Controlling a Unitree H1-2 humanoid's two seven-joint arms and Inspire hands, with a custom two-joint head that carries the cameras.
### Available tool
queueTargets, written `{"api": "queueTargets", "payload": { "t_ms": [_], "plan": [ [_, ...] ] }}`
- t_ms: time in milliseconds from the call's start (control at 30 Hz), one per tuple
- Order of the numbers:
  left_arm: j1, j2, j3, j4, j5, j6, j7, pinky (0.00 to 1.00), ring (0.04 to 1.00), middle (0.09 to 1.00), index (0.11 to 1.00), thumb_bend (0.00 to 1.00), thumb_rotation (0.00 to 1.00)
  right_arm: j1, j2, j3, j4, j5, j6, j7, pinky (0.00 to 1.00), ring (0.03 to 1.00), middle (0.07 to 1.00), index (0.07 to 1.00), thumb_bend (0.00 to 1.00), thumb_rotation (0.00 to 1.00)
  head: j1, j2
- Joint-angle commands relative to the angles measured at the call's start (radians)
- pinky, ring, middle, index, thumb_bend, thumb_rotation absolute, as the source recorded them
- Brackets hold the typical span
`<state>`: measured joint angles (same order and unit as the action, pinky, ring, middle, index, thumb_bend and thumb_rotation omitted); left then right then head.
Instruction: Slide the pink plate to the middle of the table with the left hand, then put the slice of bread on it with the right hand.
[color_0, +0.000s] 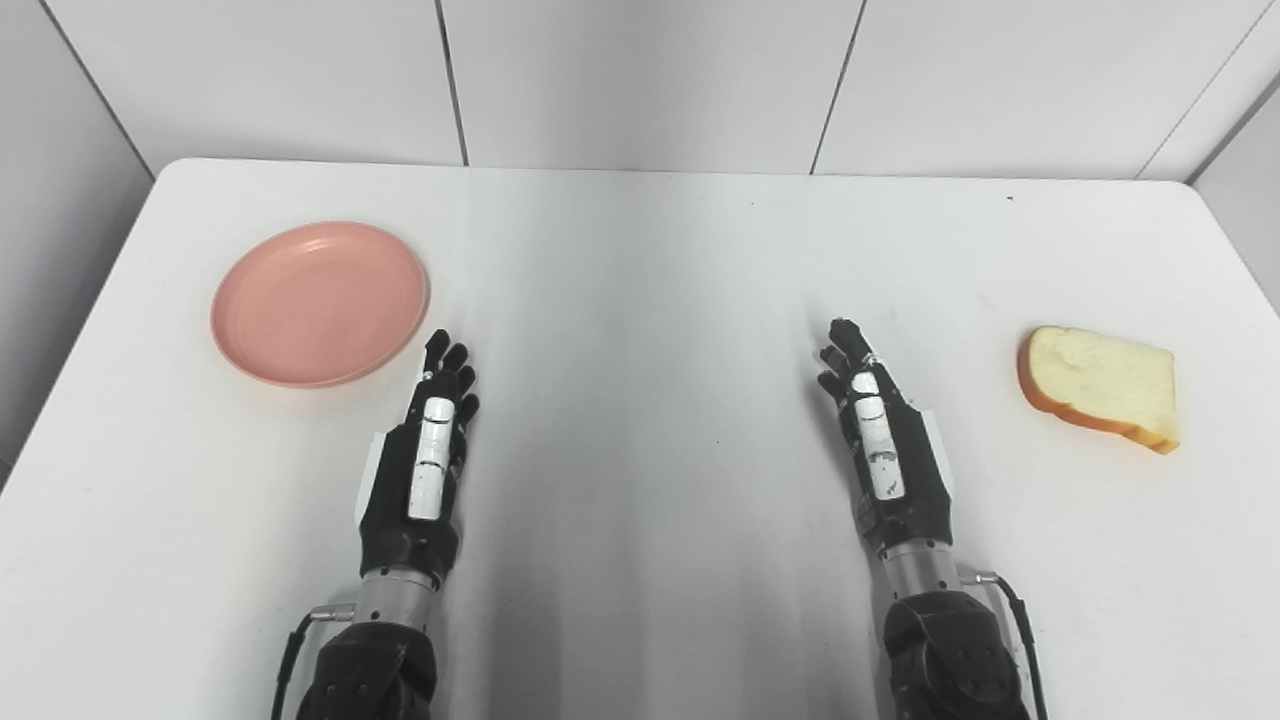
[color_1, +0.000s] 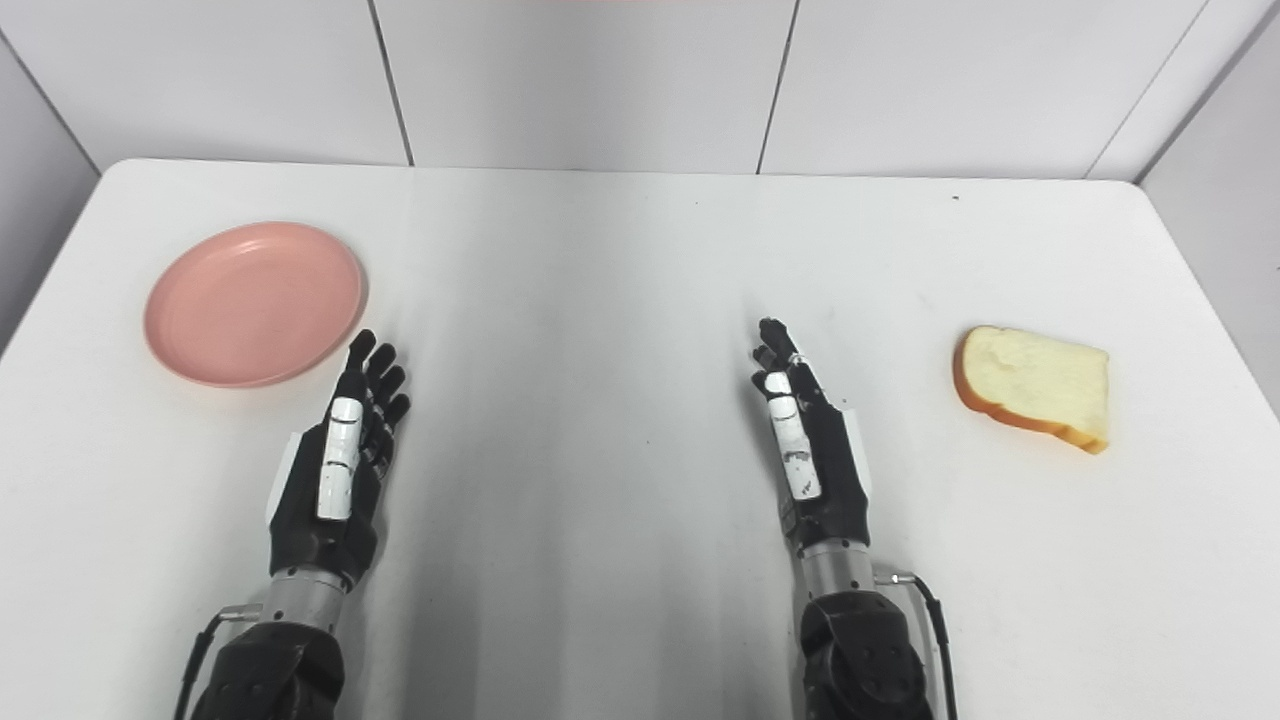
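A round pink plate (color_0: 320, 302) lies flat and empty on the white table (color_0: 640, 260) at the far left. A slice of bread (color_0: 1102, 386) with a brown crust lies flat near the right edge. My left hand (color_0: 430, 440) is open, fingers stretched forward, its fingertips just right of and below the plate's near rim, not touching it. My right hand (color_0: 880, 430) is open too, fingers pointing forward, well to the left of the bread. Both hands hold nothing.
White wall panels (color_0: 640, 80) stand behind the table's far edge. The table's left and right edges (color_0: 60, 330) drop off close to the plate and the bread.
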<state>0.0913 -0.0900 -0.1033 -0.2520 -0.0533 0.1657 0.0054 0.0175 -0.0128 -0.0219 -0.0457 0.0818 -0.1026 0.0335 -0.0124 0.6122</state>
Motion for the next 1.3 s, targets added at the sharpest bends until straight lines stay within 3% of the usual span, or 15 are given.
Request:
{"api": "queueTargets", "payload": {
  "t_ms": [0,167,300,567,833,967,1167,1267],
  "plan": [
    [-0.021,-0.016,-0.012,-0.008,0.017,-0.043,0.001,1.00,1.000,0.995,1.000,0.69,0.93,-0.008,-0.012,-0.008,0.013,0.000,-0.031,0.004,0.95,0.930,0.938,0.881,0.80,0.89,0.017,-0.011],
    [-0.022,-0.032,-0.027,0.029,0.041,-0.074,0.005,1.00,1.000,0.996,1.000,0.70,0.93,-0.006,-0.030,-0.021,0.044,0.027,-0.059,0.019,0.95,0.934,0.937,0.877,0.78,0.89,0.079,-0.047],
    [-0.026,-0.048,-0.043,0.085,0.069,-0.115,0.011,1.00,0.999,0.995,1.000,0.70,0.94,-0.007,-0.049,-0.038,0.088,0.057,-0.087,0.038,0.96,0.933,0.937,0.879,0.80,0.88,0.145,-0.104],
    [-0.040,-0.057,-0.046,0.190,0.059,-0.215,0.001,1.00,1.000,1.000,1.000,0.69,0.94,-0.019,-0.074,-0.049,0.177,0.082,-0.156,0.066,0.97,0.941,0.944,0.885,0.78,0.89,0.185,-0.177],
    [-0.041,-0.052,-0.036,0.235,0.046,-0.284,-0.003,1.00,1.000,1.000,1.000,0.72,0.94,-0.023,-0.068,-0.056,0.215,0.105,-0.177,0.068,0.97,0.932,0.935,0.886,0.78,0.88,0.177,-0.195],
    [-0.048,-0.063,-0.016,0.217,0.041,-0.354,0.017,1.00,0.984,0.985,1.000,0.75,0.92,-0.022,-0.062,-0.055,0.216,0.107,-0.176,0.069,0.97,0.930,0.934,0.882,0.78,0.88,0.171,-0.193],
    [-0.131,-0.043,0.064,0.156,0.046,-0.429,0.056,0.88,0.858,0.828,0.877,0.91,0.92,-0.021,-0.049,-0.048,0.216,0.098,-0.182,0.066,0.95,0.916,0.911,0.866,0.77,0.87,0.161,-0.195],
    [-0.190,-0.023,0.112,0.135,0.045,-0.441,0.069,0.83,0.811,0.781,0.803,0.92,0.93,-0.018,-0.045,-0.045,0.210,0.087,-0.181,0.061,0.93,0.909,0.898,0.859,0.77,0.88,0.156,-0.195]
  ]
}}
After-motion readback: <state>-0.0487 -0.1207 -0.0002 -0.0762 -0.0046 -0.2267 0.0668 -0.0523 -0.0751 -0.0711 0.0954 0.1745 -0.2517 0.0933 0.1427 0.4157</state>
